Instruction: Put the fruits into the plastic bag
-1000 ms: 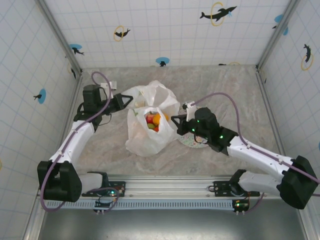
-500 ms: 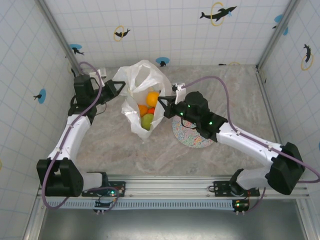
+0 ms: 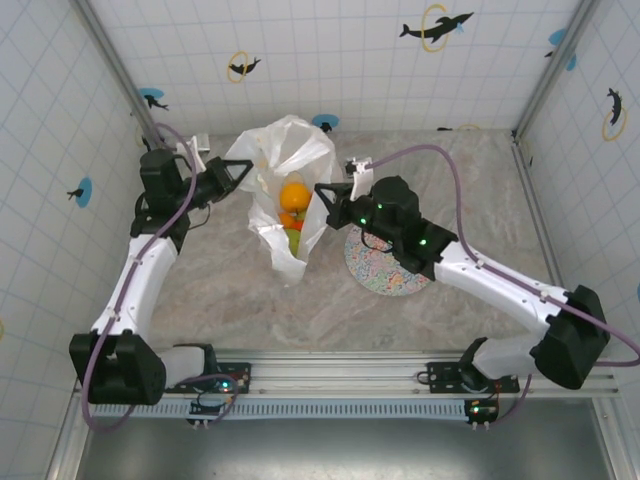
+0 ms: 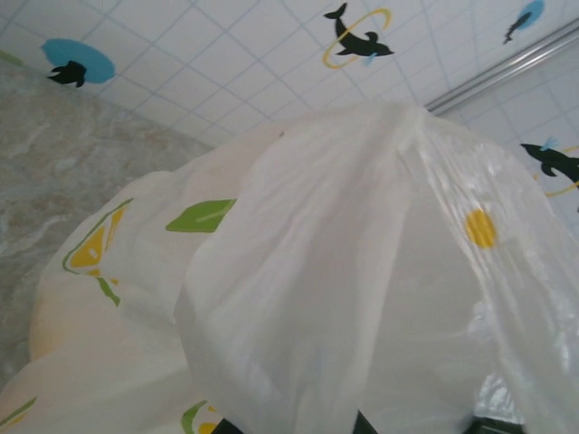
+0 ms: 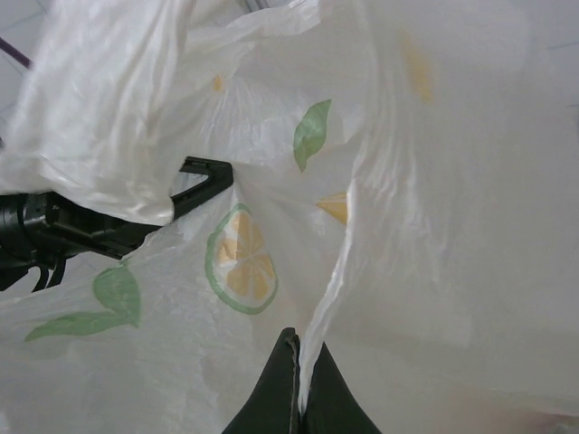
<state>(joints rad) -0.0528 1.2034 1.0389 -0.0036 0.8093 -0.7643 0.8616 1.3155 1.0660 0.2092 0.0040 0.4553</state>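
The plastic bag (image 3: 285, 165) hangs lifted between both grippers, its bottom sagging toward the table. Its mouth gapes upward, and inside lie the fruits: an orange (image 3: 294, 193), something red (image 3: 299, 222) and a green one (image 3: 293, 241); others are hidden. My left gripper (image 3: 245, 170) is shut on the bag's left handle. In the left wrist view the white film (image 4: 344, 253) bunches over that gripper (image 4: 291, 425). My right gripper (image 3: 322, 192) pinches the right rim. In the right wrist view its fingers (image 5: 298, 362) are shut on a fold of the bag (image 5: 434, 208) printed with lemon slices.
The round speckled plate (image 3: 385, 265) lies on the marble table right of the bag, under my right arm. Tiled walls with dolphin stickers close in the back and sides. The left gripper's black finger (image 5: 204, 176) shows across the bag in the right wrist view.
Both grippers have risen and moved toward the back wall, pulling the bag up off the table. It now hangs tall and narrow, and the plate stands uncovered.
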